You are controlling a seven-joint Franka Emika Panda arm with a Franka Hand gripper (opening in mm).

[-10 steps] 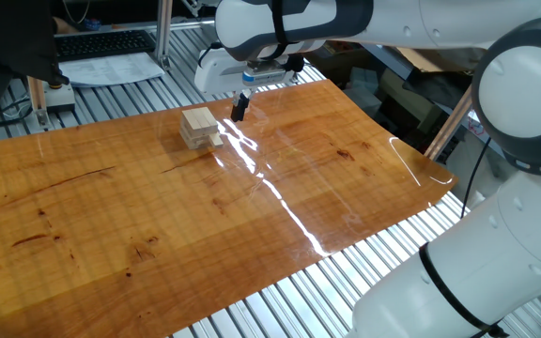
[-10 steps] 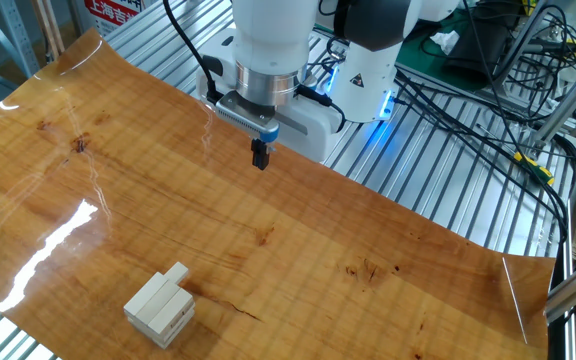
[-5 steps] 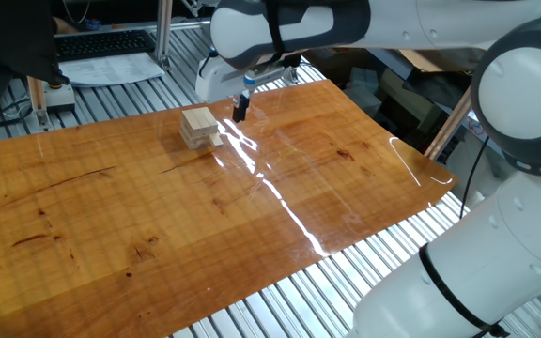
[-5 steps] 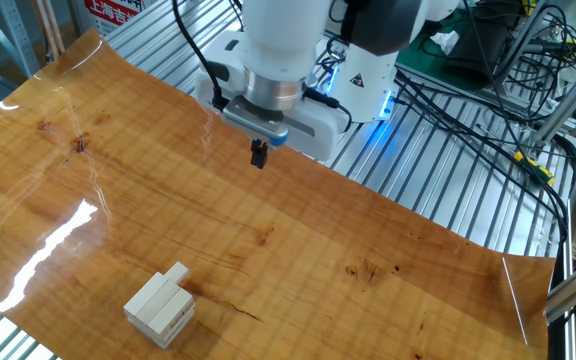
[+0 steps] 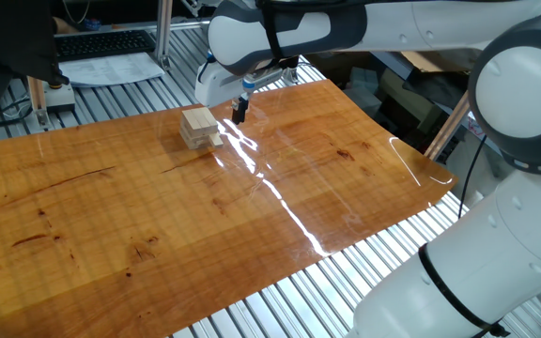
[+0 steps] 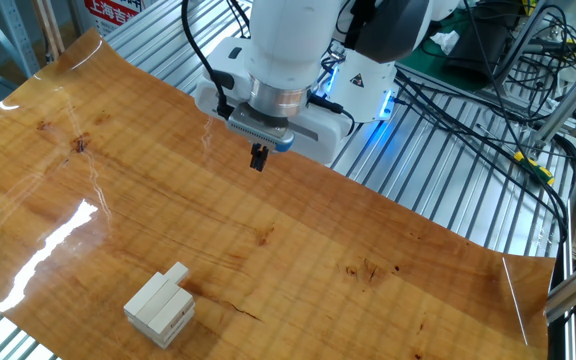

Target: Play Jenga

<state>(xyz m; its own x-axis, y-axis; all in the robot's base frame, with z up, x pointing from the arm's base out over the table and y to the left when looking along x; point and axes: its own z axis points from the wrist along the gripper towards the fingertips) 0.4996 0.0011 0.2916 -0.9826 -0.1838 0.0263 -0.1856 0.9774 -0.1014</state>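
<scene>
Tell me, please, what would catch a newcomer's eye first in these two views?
Probably the big white robot arm reaching over the glossy wooden tabletop, its small black pincer hanging above the board with nothing in it. Next, the little stack of pale wooden blocks near one edge, with one block sticking out at its foot, well apart from the pincer.

Jenga stack (image 6: 156, 310): pale plain-wood blocks, a few low layers, upright on the tabletop; one loose block (image 6: 176, 273) is laid alongside, touching.
</scene>
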